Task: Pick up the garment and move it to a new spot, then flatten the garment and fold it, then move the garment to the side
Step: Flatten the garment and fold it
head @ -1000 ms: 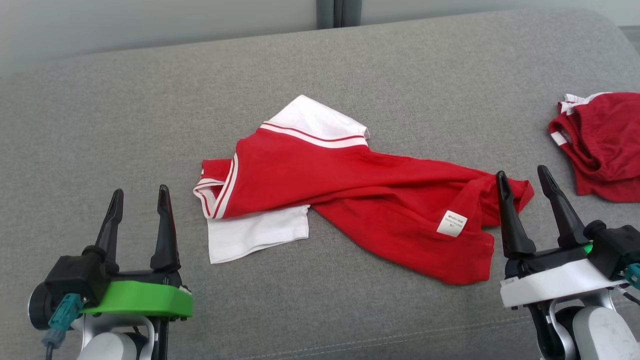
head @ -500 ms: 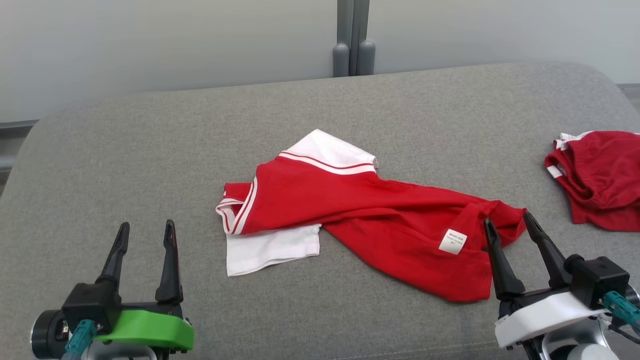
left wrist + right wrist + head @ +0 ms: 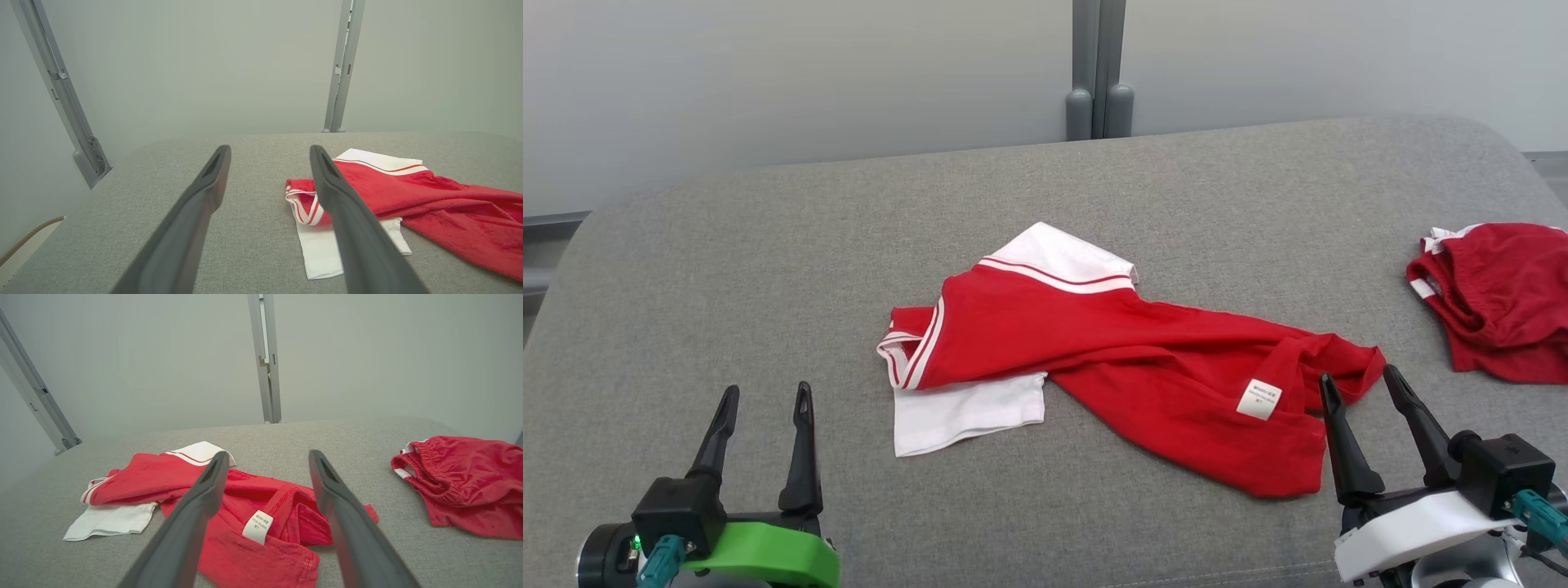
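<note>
Currently, the red short-sleeved shirt with white striped trim (image 3: 1111, 343) lies crumpled near the middle of the grey fabric-covered cushion (image 3: 768, 245), its white sleeve toward the left edge and its white care label (image 3: 1258, 399) facing up at the right end. Over the last second the whole head view has shifted, bringing the far edge and the grey wall post (image 3: 1098, 69) lower in the picture: that is camera movement. The shirt's folds match the earlier picture, so it has not been handled.

The left gripper (image 3: 768, 389) hovers near the front edge, fingers spread wide and empty, well apart from the sleeve. The right gripper (image 3: 1358, 374) is likewise spread wide and empty, its fingertips just at the shirt's right end. A second crumpled red garment (image 3: 1494, 302) sits at the right edge, apart from the shirt.

Assessment: the pick-up has not yet begun; the robot appears to be settling its posture beforehand.
</note>
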{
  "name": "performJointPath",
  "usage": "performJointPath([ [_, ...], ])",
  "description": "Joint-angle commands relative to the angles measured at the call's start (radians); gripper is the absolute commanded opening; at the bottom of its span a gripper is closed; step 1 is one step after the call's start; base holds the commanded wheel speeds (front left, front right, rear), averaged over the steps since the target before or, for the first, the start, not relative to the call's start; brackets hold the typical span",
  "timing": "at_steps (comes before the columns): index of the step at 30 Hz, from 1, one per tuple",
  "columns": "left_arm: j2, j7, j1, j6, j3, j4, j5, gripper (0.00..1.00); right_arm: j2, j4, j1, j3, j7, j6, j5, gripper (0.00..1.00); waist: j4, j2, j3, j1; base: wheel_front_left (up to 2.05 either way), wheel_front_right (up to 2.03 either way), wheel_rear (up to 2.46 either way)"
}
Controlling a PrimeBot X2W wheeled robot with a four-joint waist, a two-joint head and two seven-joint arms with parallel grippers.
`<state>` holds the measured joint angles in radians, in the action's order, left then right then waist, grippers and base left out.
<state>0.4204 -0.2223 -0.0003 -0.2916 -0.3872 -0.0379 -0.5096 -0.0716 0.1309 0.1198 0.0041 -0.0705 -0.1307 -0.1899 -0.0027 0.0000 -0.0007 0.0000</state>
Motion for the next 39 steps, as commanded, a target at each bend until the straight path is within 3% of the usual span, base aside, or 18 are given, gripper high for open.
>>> performJointPath([
  [1,-0.001,-0.009,0.004,0.004,0.006,0.002,-0.008,1.00,0.002,0.005,0.009,0.000,0.003,0.000,0.000,1.00,0.000,0.0000,0.001,0.0000,0.00,0.00,0.00],
  [9,-0.004,0.004,-0.013,0.015,-0.011,0.009,-0.011,1.00,0.004,0.002,0.000,0.002,0.013,0.000,-0.004,1.00,0.001,0.0000,0.013,0.0000,0.00,0.00,0.00],
  [20,-0.033,0.218,-0.044,0.102,-0.108,0.096,-0.109,1.00,0.003,-0.127,0.003,-0.003,0.088,0.000,-0.058,1.00,-0.020,0.0000,0.090,0.0000,0.00,0.00,0.00],
  [39,-0.065,0.267,-0.207,0.195,-0.121,0.293,-0.163,1.00,-0.070,-0.342,-0.169,0.047,0.038,0.000,-0.183,1.00,-0.041,0.0000,0.252,0.0000,0.00,0.00,0.00],
])
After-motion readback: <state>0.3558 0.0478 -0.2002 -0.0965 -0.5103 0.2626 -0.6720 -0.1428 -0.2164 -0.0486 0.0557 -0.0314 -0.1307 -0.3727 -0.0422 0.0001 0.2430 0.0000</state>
